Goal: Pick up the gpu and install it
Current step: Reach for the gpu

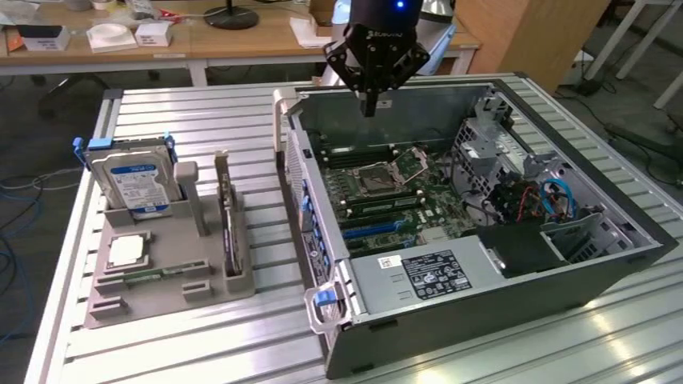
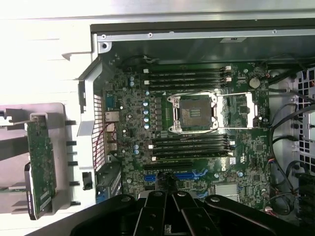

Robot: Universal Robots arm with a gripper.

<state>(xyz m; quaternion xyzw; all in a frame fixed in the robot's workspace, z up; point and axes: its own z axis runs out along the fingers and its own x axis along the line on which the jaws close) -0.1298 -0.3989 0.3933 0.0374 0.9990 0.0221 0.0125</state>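
This is a robotics lab or test workshop. Beneath the arm's fingers point(image 1: 369, 102) an open computer case point(image 1: 481, 320) lies on a ribbed aluminium counter point(image 1: 192, 112). Toward the exterior view's left of the fingers, a grey fixture point(image 1: 117, 298) racks computer parts. Behind the fingers stand wooden desks point(image 1: 245, 46) strewn with small boxes point(image 1: 112, 36) and a lamp base point(image 1: 232, 16). Loose cables point(image 1: 13, 192) trail over the floor.

We see gpu point(image 1: 227, 230) point(image 2: 40, 162) standing upright on long edge in slot of grey holder point(image 1: 160, 284). Exterior view: thin, dark, edge-on. Wrist view: flat green circuit board, dark block on one face, pale metal piece at one end. We note it untouched, nothing gripping it, just outside open computer case point(image 1: 481, 320), on exterior view's left.
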